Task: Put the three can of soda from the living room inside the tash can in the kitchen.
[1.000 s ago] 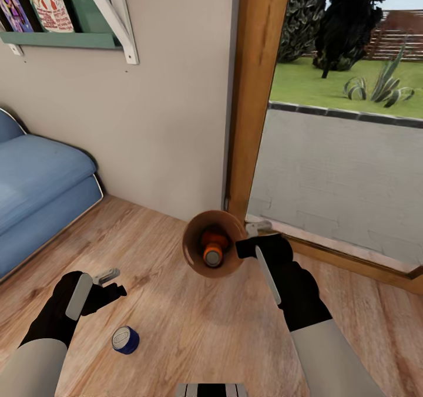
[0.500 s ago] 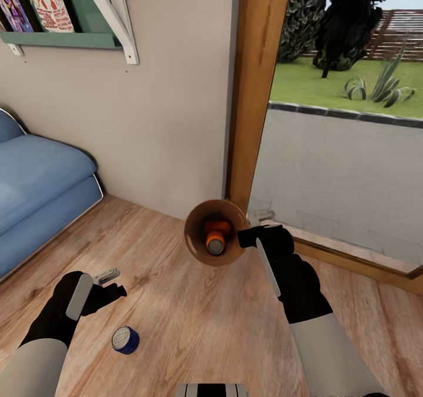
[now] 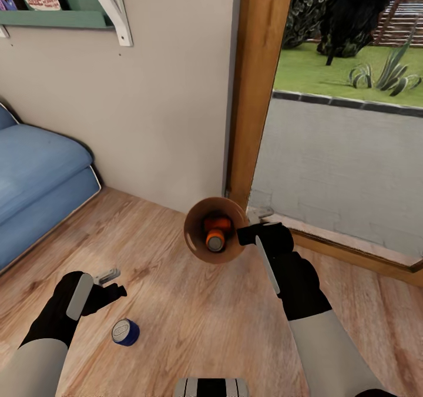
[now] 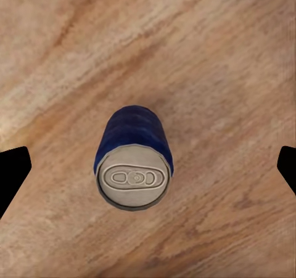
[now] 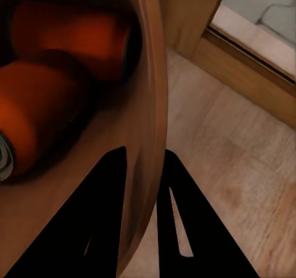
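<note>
- The head camera has tipped down a touch since a second ago: the green shelf (image 3: 56,18) and garden sit higher in view; the things themselves haven't budged.
- The right gripper (image 3: 249,231) still clamps the rim of the tash can (image 3: 197,241), one finger inside the wall, one outside, the bucket held off the floor.
- Two orange cans (image 3: 216,232) lie inside it, one silver top facing up.
- The blue can (image 3: 125,332) stands upright on the wood floor (image 3: 194,326), same spot beside the left arm.
- The left gripper (image 3: 111,284) hovers wide open, empty; in its wrist view the can's silver top (image 4: 131,182) sits between the fingertips, untouched.
- Blue sofa (image 3: 35,185) far left; wooden door frame (image 3: 255,86) and wall just behind the bucket.
</note>
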`<state>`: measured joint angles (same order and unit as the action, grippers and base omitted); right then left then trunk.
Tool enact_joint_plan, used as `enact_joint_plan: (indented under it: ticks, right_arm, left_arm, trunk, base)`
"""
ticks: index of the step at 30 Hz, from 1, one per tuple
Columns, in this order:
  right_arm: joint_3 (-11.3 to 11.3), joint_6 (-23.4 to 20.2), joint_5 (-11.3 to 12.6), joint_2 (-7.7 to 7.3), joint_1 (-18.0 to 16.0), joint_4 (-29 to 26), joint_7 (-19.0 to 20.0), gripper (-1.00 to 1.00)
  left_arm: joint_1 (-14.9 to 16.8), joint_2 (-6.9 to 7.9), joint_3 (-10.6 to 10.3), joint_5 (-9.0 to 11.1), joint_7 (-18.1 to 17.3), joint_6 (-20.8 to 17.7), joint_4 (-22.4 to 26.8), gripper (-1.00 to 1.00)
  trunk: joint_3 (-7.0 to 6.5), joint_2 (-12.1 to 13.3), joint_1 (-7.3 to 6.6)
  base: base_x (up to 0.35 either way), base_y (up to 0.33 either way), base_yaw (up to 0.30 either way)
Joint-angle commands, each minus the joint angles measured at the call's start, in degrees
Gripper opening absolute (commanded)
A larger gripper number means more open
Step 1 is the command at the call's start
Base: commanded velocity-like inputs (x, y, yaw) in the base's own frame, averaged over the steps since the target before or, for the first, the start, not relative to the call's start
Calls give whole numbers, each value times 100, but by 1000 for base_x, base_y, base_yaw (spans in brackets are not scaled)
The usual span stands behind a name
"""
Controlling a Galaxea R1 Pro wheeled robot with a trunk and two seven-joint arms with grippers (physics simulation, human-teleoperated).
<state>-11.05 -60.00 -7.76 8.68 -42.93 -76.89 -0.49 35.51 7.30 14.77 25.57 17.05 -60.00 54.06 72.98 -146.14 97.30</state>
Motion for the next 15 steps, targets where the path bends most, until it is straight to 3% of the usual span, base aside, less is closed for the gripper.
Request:
enact_joint_plan:
  ticks: [1,10,15]
  right_arm:
    - [-2,0,62,1,-3,-10,23,-100]
    - [-11,0,39,2,2,-10,23,-100]
    - [-11,0,38,2,3,-10,23,-100]
  left_arm:
    - [2,0,0,0,0,0,-1,100]
    - [3,-81,0,-5,0,0,-1,100]
    - [3,-103,0,-7,0,0,-1,100]
  trunk:
    - [22,-2,1]
    - [44,-4,4]
    - [155,-10,17]
  base:
    - [0,0,0]
    - [0,0,0]
    - [0,0,0]
